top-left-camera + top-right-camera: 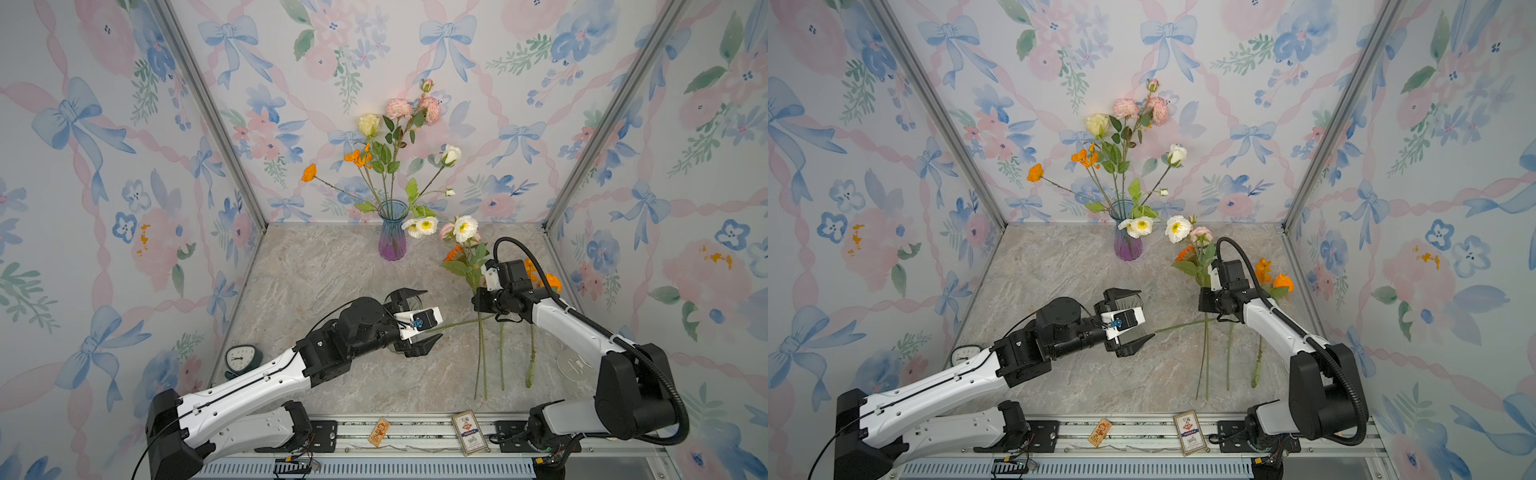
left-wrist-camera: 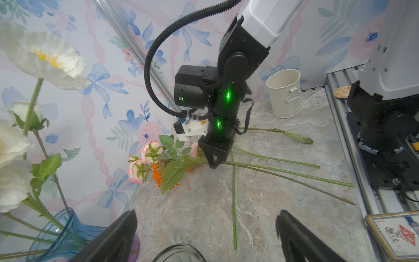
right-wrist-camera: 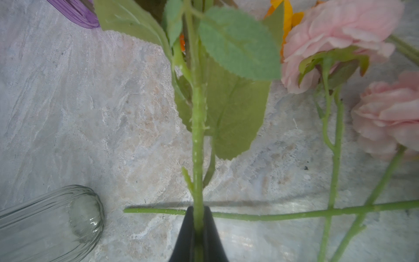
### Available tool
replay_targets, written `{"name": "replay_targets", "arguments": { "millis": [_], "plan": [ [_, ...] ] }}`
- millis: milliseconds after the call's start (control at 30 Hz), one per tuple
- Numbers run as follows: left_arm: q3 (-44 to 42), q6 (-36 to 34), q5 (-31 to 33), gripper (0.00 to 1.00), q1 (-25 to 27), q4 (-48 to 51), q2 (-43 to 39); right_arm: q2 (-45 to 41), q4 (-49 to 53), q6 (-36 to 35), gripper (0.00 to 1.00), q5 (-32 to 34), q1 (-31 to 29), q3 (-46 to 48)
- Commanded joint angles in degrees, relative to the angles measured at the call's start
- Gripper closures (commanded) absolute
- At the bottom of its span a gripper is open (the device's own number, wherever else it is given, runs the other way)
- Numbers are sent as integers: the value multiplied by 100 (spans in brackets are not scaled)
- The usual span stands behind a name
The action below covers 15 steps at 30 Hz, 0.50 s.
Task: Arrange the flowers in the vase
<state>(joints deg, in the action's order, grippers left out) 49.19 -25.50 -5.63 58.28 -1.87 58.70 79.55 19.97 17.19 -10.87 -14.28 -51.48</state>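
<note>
Right hand (image 3: 197, 213) clenched on a rose stem (image 3: 197, 136) right of the worktop's (image 1: 311, 270) middle, grip hidden in both top views; left hand (image 1: 433, 313) released mid-worktop, clear room toward the vase (image 1: 392, 232).

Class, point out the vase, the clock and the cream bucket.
vase (image 1: 392, 245): in a top view, purple lower body.
clock (image 1: 240, 358): in a top view, white dial.
cream bucket (image 2: 282, 102): left wrist view, outer wall.
</note>
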Motion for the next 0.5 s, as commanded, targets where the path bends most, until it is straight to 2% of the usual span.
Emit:
{"name": "replay_targets", "arguments": {
  "millis": [0, 200, 333, 467],
  "plan": [
    [32, 460, -1040, 2, 135, -449, 337, -610, -50, 77, 100, -99, 87, 7],
    [988, 1486, -407, 24, 719, -304, 1517, -1235, 98, 21, 100, 20, 252, 31],
    [1349, 1743, 67, 27, 1089, -303, 2198, -1698, 173, 21, 100, 88, 455, 136],
    [1690, 2322, -22, 40, 1155, -301, 2824, -2060, 345, -23, 100, 129, 622, 118]
  ]
}}
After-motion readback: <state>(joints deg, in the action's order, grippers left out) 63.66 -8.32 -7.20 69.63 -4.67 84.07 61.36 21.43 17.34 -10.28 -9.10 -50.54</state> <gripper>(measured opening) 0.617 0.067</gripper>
